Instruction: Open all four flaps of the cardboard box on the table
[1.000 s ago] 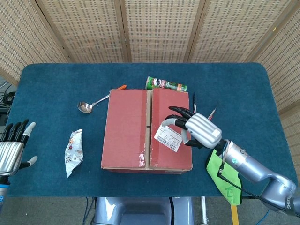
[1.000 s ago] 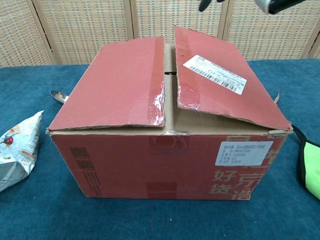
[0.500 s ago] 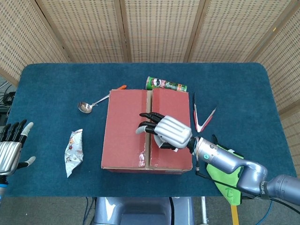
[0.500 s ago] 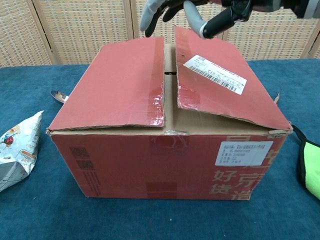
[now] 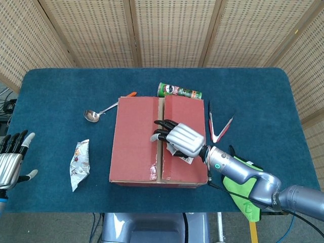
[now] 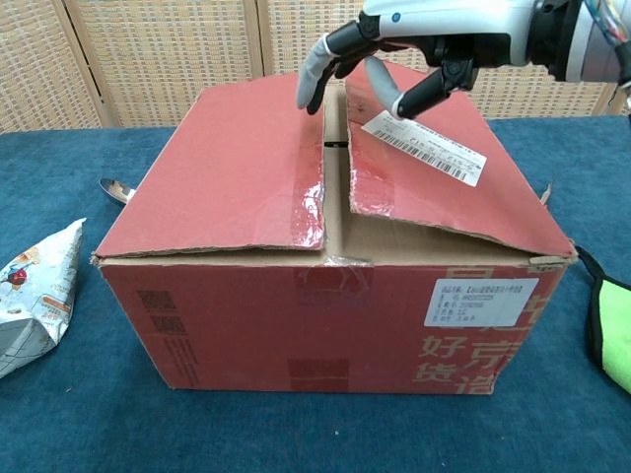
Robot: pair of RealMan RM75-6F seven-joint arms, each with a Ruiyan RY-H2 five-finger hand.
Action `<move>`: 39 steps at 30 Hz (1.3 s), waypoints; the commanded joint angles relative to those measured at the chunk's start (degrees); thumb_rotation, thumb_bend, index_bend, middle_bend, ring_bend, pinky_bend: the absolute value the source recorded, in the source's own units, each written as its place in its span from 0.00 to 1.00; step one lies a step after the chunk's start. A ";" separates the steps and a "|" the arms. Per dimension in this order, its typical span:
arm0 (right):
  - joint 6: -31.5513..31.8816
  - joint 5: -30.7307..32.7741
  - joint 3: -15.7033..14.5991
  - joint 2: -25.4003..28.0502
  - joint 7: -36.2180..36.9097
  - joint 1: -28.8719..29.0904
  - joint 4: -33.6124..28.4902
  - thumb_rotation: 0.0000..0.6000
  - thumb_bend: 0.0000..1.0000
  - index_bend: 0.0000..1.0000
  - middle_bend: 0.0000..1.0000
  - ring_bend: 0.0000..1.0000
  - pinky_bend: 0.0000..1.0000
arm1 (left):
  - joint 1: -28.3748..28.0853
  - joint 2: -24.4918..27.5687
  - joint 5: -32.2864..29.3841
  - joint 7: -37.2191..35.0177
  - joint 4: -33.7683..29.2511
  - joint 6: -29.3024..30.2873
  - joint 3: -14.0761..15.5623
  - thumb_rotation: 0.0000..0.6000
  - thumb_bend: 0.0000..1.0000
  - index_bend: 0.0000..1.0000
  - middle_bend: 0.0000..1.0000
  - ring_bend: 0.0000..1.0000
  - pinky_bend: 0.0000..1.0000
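A red cardboard box (image 5: 136,142) (image 6: 325,315) stands mid-table with its two top flaps down, a narrow seam between them. The right flap (image 6: 444,177), bearing a white label (image 6: 434,148), sits slightly raised at its inner edge. My right hand (image 5: 179,139) (image 6: 394,49) hovers over the seam, fingers curled, holding nothing. My left hand (image 5: 12,162) waits at the table's left edge, fingers apart and empty; the chest view does not show it.
Behind the box lie a green can (image 5: 179,91), a metal spoon (image 5: 93,115) and an orange item (image 5: 130,94). A snack bag (image 5: 80,163) (image 6: 30,296) lies left. Tongs (image 5: 218,126) and a green cloth (image 5: 243,195) (image 6: 613,330) are at the right.
My right hand swung left from the box's right side to above the centre seam, then dropped closer to the flaps. The left hand barely shifted.
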 commanded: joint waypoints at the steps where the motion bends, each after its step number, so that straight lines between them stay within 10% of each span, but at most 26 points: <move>1: 0.07 0.22 -0.27 -0.04 -0.29 0.01 0.32 1.00 0.98 0.30 0.32 0.02 0.11 | 0.00 -0.03 -0.02 -0.19 0.00 -0.04 0.03 1.00 0.01 0.01 0.00 0.00 0.00; 16: 2.83 0.40 -1.69 0.36 0.06 -0.53 2.46 1.00 0.98 0.46 0.56 0.14 0.11 | 0.06 0.96 0.80 -1.98 -0.63 -0.42 0.71 1.00 0.01 0.01 0.00 0.00 0.00; 39: 5.51 5.08 0.91 11.89 -2.48 -2.74 0.08 1.00 0.98 0.47 0.58 0.18 0.11 | -0.73 0.39 0.96 -2.51 -0.31 -1.47 0.88 1.00 0.01 0.01 0.00 0.00 0.00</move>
